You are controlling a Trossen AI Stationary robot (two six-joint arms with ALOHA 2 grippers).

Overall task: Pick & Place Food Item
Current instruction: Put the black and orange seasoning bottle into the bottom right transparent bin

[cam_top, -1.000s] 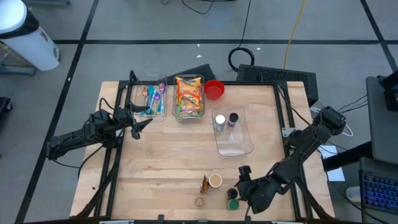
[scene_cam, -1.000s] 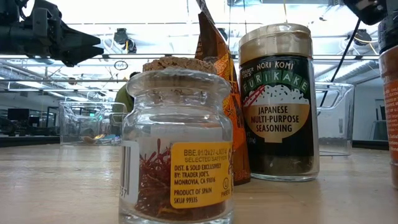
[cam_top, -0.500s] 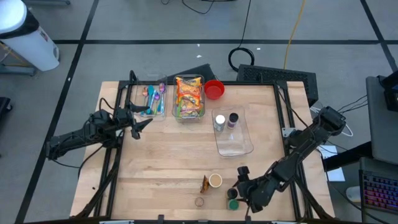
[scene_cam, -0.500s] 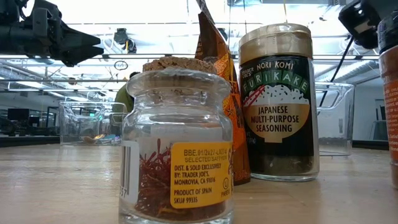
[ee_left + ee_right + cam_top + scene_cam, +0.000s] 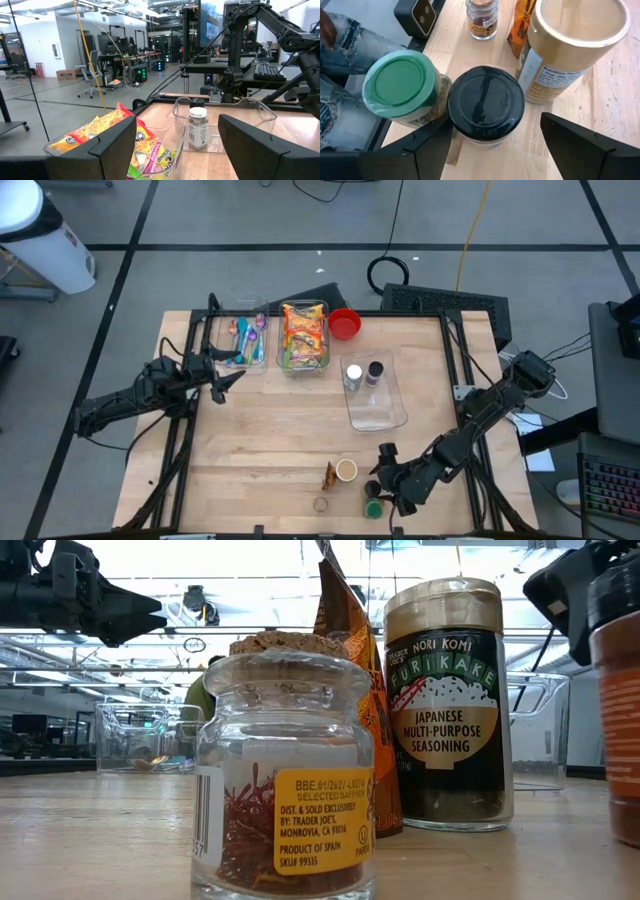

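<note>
Near the table's front edge stand a black-lidded jar (image 5: pixel 485 102) with an orange label (image 5: pixel 620 710), a green-lidded jar (image 5: pixel 400 90), a cream-lidded furikake jar (image 5: pixel 577 30), a cork-topped saffron jar (image 5: pixel 285 770) and an orange packet (image 5: pixel 350 660). My right gripper (image 5: pixel 507 150) is open just above the black-lidded jar, one finger on either side of it, and also shows in the high view (image 5: pixel 385 470). My left gripper (image 5: pixel 225 378) is open and empty, in the air at the table's left, near the bins. My right gripper comes at the black-lidded jar from above, slanting from the table's right. One finger (image 5: pixel 432 145) lies close by the jar's side (image 5: pixel 457 132). I cannot tell whether it touches. The jar stands upright on the table.
At the far side stand a clear bin of utensils (image 5: pixel 246 340), a clear bin of snack packets (image 5: pixel 304 335) and a red bowl (image 5: pixel 344 323). A clear tray (image 5: pixel 375 395) holds two spice jars. The middle of the wooden table (image 5: pixel 270 430) is bare.
My right gripper has moved a little toward the table's left and down over the group of jars, staying open. The black-lidded jar has slid slightly toward the table's left, still upright.
</note>
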